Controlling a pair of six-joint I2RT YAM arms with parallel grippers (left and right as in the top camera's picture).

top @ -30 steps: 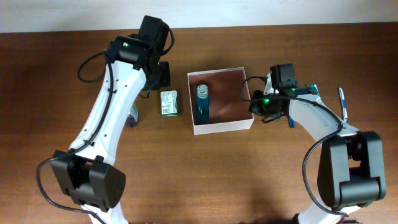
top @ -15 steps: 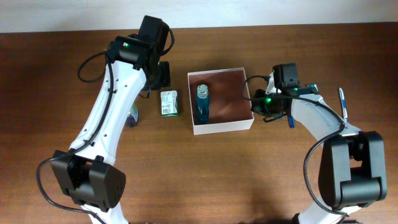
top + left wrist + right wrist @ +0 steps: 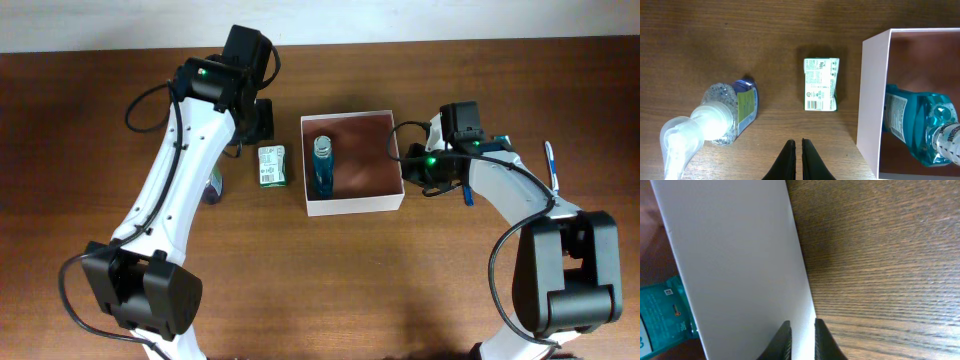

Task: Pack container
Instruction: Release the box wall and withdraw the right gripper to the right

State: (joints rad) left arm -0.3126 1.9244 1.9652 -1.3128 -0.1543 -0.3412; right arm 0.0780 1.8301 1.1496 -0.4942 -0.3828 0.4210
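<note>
Overhead: the container [image 3: 365, 150] sits open side up on the wooden table [image 3: 300, 280]. A blue mouthwash bottle [image 3: 323, 165] stands inside by its left wall; the rest of the reddish floor is bare. The right gripper [image 3: 801, 340] is at the container's right wall, fingers drawn close together. Whether they pinch the rim or only press on it cannot be told. The left gripper [image 3: 798, 157] hangs above the table just left of the container, fingers nearly touching, holding nothing. Ahead of it in the left wrist view lies a small green carton [image 3: 821, 84], flat, barcode up, near the container's left wall but apart from it. Judgement: that carton is the next item to pack. The left fingers should spread wide first and come down across the carton's shorter width. They should then lift clear over the white wall and set the carton on the bare floor right of the bottle, not on it. The right arm would best steady the container and stay out of the drop spot. Around: a clear pump bottle [image 3: 722, 117] stands upright left of the carton. A slender blue-and-white item [image 3: 549, 165], perhaps a toothbrush, lies well off to the right. In the way: the left wall, close to the carton, leaves one finger little room.
</note>
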